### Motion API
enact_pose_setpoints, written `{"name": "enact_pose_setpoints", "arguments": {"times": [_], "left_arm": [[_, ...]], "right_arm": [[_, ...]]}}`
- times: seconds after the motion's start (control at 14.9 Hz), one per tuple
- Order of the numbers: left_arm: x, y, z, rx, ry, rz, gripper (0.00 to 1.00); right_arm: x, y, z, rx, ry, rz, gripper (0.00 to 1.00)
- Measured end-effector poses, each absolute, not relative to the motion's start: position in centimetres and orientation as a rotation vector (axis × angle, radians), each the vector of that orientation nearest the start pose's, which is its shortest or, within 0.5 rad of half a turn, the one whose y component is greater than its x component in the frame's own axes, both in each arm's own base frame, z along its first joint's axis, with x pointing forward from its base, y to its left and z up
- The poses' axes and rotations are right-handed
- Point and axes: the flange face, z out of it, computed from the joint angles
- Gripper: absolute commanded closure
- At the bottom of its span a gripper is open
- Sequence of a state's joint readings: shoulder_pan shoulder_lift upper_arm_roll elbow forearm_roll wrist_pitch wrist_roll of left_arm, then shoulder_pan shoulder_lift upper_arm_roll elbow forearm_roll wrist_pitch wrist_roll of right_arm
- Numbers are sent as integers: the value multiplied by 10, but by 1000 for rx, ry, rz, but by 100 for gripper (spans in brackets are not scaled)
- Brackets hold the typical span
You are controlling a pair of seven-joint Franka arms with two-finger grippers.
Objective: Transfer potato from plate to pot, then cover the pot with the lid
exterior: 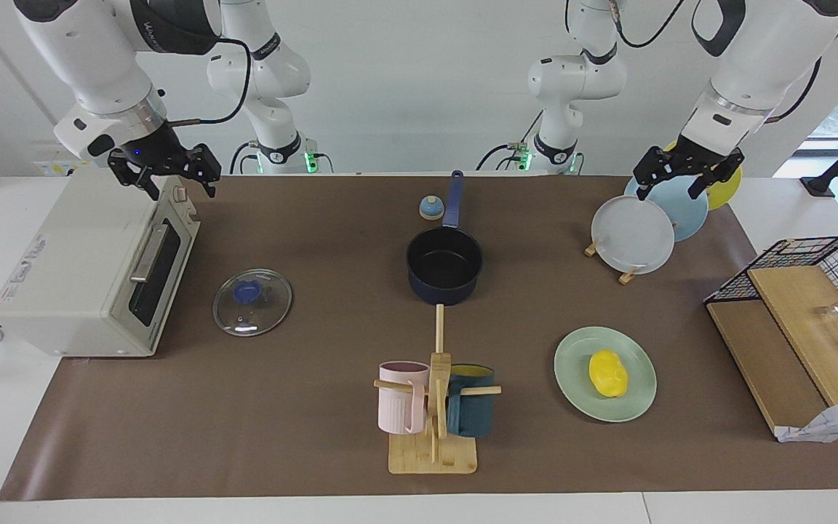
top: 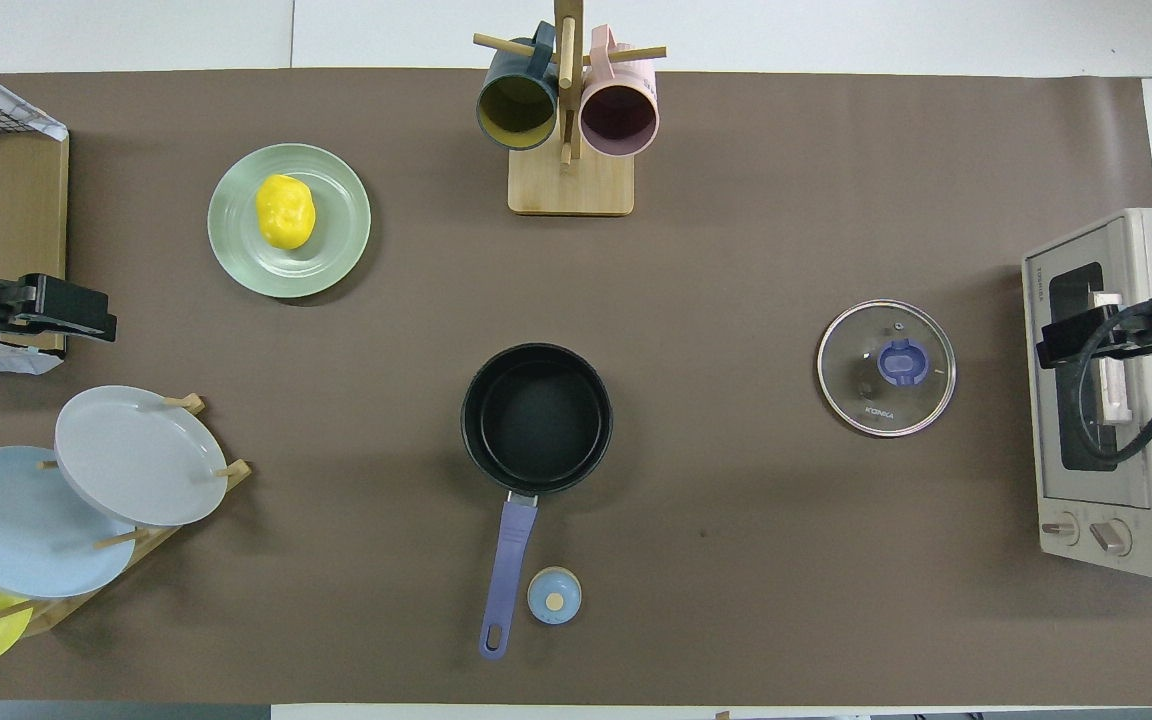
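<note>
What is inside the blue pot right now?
Nothing: the pot shows only its bare black bottom. The potato lies on the green plate, and the lid lies flat on the table.

Brown-covered table (exterior: 317, 437). Resting directly on it: pot (exterior: 444, 266) at centre; bell (exterior: 431, 208) beside pot handle, nearer the robots; lid (exterior: 252, 302) and toaster oven (exterior: 92, 269) toward the right arm's end; plate (exterior: 572, 378), dish rack (exterior: 626, 275) and wire basket (exterior: 804, 327) toward the left arm's end; mug stand (exterior: 433, 455) farthest out.
</note>
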State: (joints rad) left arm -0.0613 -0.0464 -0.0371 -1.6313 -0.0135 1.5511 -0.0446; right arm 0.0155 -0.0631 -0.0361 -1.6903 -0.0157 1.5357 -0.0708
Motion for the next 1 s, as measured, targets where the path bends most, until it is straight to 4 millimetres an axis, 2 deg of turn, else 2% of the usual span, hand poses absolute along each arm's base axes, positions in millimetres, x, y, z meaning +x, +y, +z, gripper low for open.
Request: {"name": "enact_pose_setpoints", "arguments": {"times": [0.74,0.87,1.0], "left_arm": [[540,-56,621,-3158,84,-12,0],[545,-57,613,-3159,86,-5,0],[560,-61,597,-3168,92,-16,0]], "right_arm": [[528,-13,600,-3147,-79,145,0],[528,-13,600,-3147,-79,145,0],[528,-13,600,-3147,-79,145,0]]}}
